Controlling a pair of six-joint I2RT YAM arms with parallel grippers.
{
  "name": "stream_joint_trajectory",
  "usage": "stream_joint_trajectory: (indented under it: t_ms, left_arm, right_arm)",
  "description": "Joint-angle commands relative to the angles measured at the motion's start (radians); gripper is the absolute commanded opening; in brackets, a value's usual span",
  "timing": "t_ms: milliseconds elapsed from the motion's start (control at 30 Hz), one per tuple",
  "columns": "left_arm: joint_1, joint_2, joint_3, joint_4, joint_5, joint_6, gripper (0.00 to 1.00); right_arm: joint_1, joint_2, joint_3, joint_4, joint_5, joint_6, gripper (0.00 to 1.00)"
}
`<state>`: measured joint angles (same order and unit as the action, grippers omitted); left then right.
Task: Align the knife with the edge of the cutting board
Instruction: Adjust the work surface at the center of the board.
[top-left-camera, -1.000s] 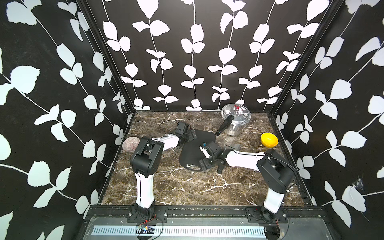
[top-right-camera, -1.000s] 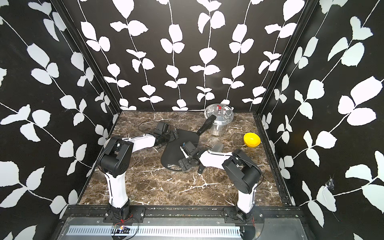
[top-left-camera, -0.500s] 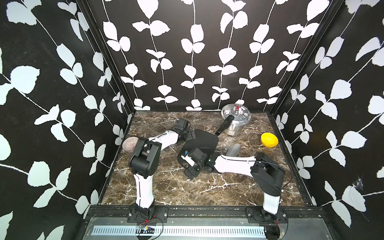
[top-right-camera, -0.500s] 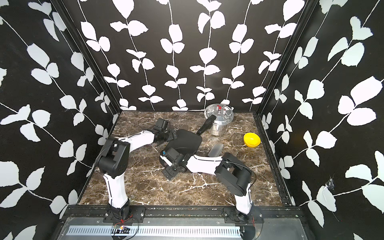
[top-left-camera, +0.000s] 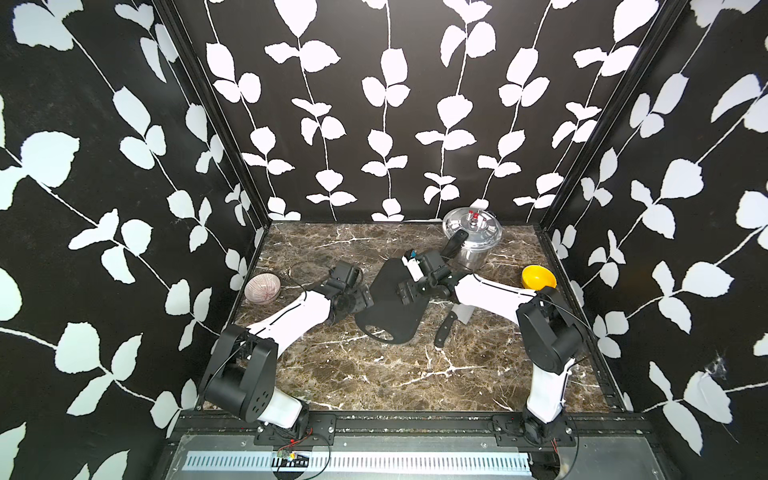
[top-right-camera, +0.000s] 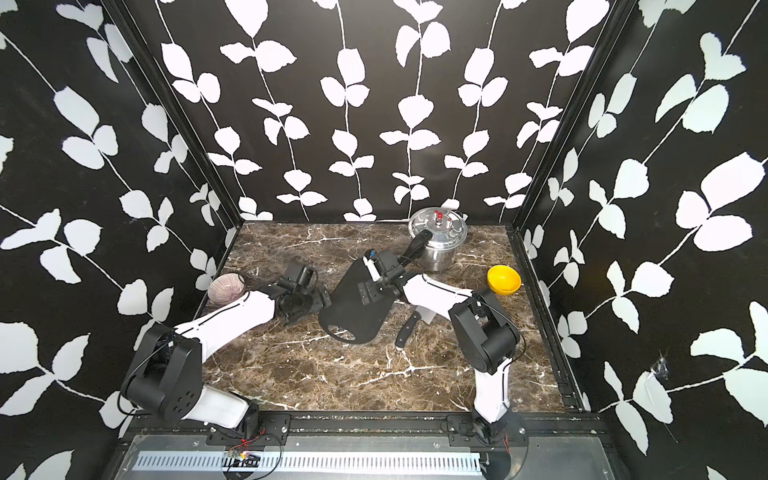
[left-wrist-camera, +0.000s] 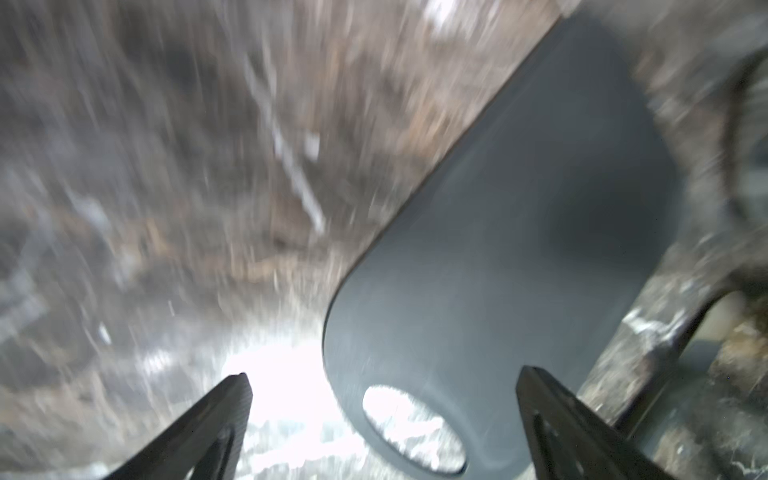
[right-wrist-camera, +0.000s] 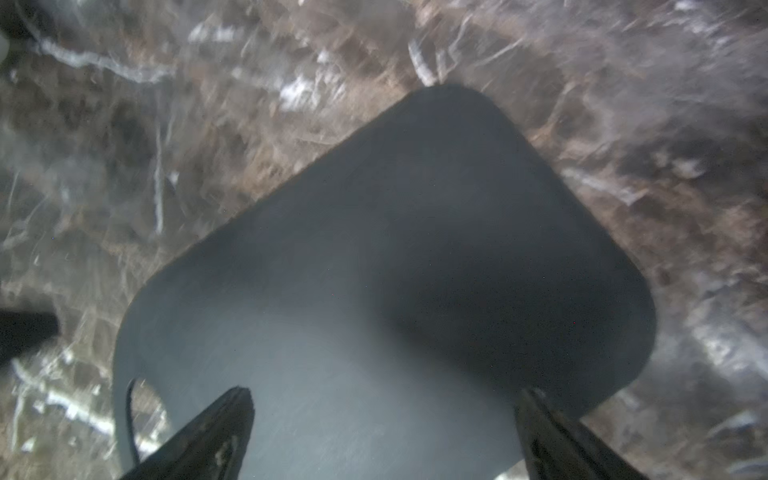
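Your knife (top-left-camera: 451, 325) lies on the worktop (top-left-camera: 374, 374) just beside the cutting board (top-left-camera: 390, 311), handle toward the front and blade partly hidden under the right arm. Bare marble shows between knife and board, and they run only roughly parallel, so I judge the aligning unfinished. Your right gripper (right-wrist-camera: 384, 395) hovers over the board's far half, jaws spread wide and empty, with its arm stretched low across the knife. The left gripper (left-wrist-camera: 384, 376) is just as wide and empty, low beside the board's opposite long edge. Next, you'd probably need to slide the knife or board across to close that gap squarely.
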<state>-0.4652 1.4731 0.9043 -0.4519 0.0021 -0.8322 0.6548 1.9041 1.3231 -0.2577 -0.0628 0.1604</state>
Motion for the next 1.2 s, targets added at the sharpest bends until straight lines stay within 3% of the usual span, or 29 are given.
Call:
stream_joint_trajectory:
  t_ms: [0,167,433,667,833,1033,1167]
  left_arm:
    - [-0.047,-0.030,-0.025,-0.017,0.050,-0.114,0.98]
    - [-0.104,0.015,-0.027,0.017,0.095,-0.165,0.98]
    - [-0.141,0.042,-0.078,0.130,0.104,-0.242,0.84]
    - [-0.177,0.135,-0.040,0.242,0.102,-0.291,0.69]
    - [-0.182,0.144,-0.066,0.202,0.086,-0.320,0.65]
    - [-0.174,0.137,-0.029,-0.052,-0.002,-0.253,0.66]
    - [-0.136,0.111,-0.064,-0.099,-0.029,-0.231,0.69]
  right_arm:
    - [-0.015,0.016,0.020,0.043,0.001,-0.019,1.00]
    - [-0.023,-0.018,-0.047,0.066,0.013,-0.016,1.00]
    - [-0.022,-0.094,-0.169,0.127,-0.044,0.050,0.99]
    - [0.006,-0.159,-0.224,0.125,-0.031,0.044,0.98]
    - [0.011,-0.208,-0.257,0.127,-0.016,0.050,0.98]
    - [0.015,-0.256,-0.284,0.123,0.002,0.059,0.98]
    - [0.018,-0.282,-0.300,0.121,0.010,0.064,0.98]
